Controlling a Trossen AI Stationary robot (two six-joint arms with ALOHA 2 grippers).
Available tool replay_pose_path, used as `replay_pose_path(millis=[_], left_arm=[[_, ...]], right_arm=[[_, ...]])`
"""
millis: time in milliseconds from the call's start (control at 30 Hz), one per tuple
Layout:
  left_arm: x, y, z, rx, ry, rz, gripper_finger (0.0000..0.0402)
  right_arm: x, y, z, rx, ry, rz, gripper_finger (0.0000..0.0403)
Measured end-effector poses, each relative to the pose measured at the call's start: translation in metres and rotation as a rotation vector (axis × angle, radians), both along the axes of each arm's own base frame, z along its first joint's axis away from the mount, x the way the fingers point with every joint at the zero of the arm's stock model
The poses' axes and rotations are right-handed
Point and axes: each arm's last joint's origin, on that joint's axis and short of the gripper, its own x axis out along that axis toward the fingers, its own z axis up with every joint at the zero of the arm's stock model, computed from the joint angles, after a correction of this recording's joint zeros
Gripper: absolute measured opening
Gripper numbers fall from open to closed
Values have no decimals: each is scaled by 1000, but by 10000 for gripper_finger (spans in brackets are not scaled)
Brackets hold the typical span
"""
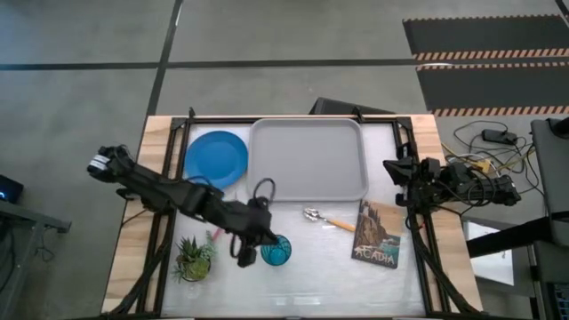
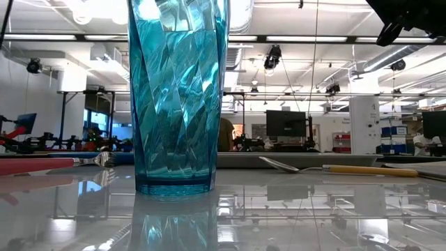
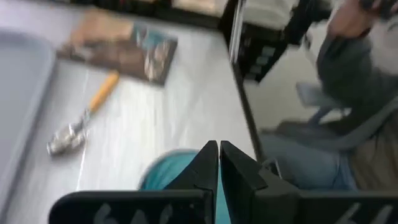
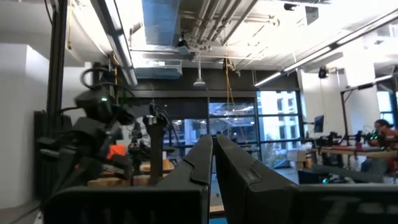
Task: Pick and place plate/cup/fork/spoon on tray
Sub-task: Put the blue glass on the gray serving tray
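Observation:
The teal cup stands upright on its base on the table near the front edge; it fills the low view. My left gripper is shut, just left of and above the cup's rim. The blue plate lies flat on the table left of the grey tray. The spoon lies in front of the tray. The fork lies left of the cup, partly under my left arm. My right gripper is shut and raised at the table's right edge. My left gripper's shut fingers are over the cup's rim, slanting down from the table's left. I cannot tell whether they touch the cup.
A dark picture book lies right of the spoon. A small potted plant stands at the front left. A person is beyond the table's edge in the left wrist view.

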Motion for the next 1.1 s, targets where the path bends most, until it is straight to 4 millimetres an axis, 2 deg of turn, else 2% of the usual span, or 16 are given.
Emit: replay_pose_path(millis=[233, 500, 633, 800, 900, 967, 1100], left_arm=[[9, -20, 2, 60, 125, -41, 0], [7, -24, -5, 59, 160, -55, 4], [7, -25, -9, 15, 187, -46, 41], [4, -32, -16, 22, 189, -69, 121], [6, -43, -23, 91, 156, -97, 165], [9, -49, -27, 121, 154, -108, 180], [12, -53, -28, 169, 136, -87, 187]], right_arm=[[0, 0, 0, -20, 4, -10, 9], [0, 0, 0, -51, 10, -27, 9], [0, 0, 0, -52, 10, -27, 9], [0, 0, 0, -52, 11, -27, 9], [0, 0, 0, -52, 12, -27, 9], [0, 0, 0, -52, 14, -27, 9], [0, 0, 0, -52, 15, -27, 9]])
